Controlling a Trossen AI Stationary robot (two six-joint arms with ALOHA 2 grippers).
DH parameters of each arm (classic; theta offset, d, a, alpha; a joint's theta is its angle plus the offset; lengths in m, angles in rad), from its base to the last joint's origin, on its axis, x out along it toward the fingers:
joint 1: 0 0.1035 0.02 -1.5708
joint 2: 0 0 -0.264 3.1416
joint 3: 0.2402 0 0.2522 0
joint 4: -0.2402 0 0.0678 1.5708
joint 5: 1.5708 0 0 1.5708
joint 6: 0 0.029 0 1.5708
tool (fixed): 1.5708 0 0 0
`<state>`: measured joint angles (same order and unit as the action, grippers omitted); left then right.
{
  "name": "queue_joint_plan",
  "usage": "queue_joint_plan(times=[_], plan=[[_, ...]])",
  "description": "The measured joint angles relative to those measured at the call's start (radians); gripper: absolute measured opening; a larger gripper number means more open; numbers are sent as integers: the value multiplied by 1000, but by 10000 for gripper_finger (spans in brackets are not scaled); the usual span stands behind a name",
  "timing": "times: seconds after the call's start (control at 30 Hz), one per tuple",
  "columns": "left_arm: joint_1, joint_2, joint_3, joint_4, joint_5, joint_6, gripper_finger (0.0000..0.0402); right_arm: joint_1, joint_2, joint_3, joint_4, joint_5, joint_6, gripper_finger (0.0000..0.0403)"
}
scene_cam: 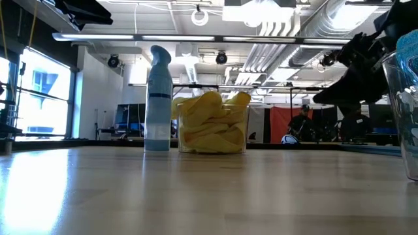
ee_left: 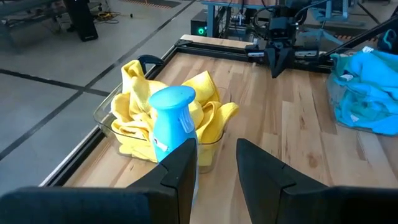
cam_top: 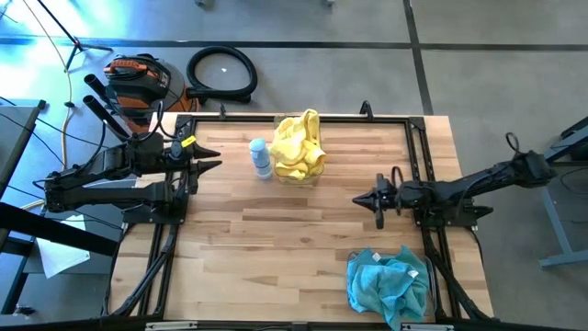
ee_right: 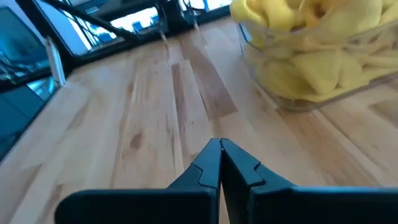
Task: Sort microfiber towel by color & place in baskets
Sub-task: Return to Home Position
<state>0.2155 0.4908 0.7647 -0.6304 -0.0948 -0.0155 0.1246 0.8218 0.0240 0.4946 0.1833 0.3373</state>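
Sorting looks finished to me: the yellow towels point(cam_top: 299, 147) fill a clear tub point(ee_left: 104, 113) mid-way along the bench's point(cam_top: 303, 239) far edge, just beside a spray bottle point(cam_top: 261, 158), and the teal towels point(cam_top: 390, 285) fill the other tub point(scene_cam: 400, 111) at the near right corner. The step in hand is homing. The left gripper point(cam_top: 213, 158) hangs spread and empty by the left edge, and the right gripper point(cam_top: 360, 199) is pressed together toward the right edge. Next, I judge, both just park clear of the tubs.

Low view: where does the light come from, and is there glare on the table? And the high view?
Low view: light comes from the window at the left and ceiling lamps; a sheen lies on the table at the left; the bottle is backlit. High view: mostly even, with glare on the floor at the upper left.
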Motion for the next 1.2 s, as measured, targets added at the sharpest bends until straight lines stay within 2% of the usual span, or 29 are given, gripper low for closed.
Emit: queue_joint_plan(times=[0.47,0.7,0.83,1.0,1.2], plan=[[0,0,0,0,-32,-62,104,0,-423,-14,-290,-53,-88,0],[0,0,0,0,-32,-62,104,0,-617,-14,-376,26,-164,0],[0,0,0,0,-33,-62,104,0,-725,-14,-445,29,-182,0],[0,0,0,0,-32,-62,104,0,-824,-7,-469,27,-259,0],[0,0,0,-1,-32,-62,104,0,-807,-5,-474,24,-294,0]])
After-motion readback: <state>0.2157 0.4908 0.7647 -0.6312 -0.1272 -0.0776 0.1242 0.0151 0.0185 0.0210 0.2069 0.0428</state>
